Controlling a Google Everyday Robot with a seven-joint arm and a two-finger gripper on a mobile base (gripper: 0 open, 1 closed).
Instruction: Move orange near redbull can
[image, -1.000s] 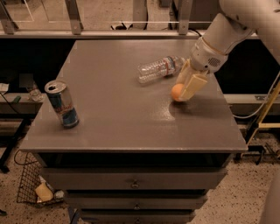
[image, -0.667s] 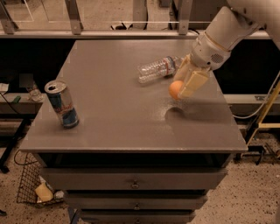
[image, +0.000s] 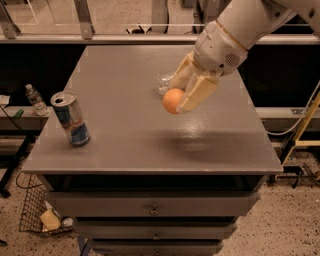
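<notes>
Raised over worktop (image: 130, 145) centre, small round orange fruit (image: 172, 100) rides clamped in pincer (image: 179, 98), clear for carry to slim blue-silver can (image: 71, 119) nr left edge.

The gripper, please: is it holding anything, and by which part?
The gripper holds the orange across its sides, above the table, right of the redbull can.

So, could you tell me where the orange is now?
In the camera view the orange is held in the tool above the table's middle, beside the water bottle and well right of the redbull can.
</notes>
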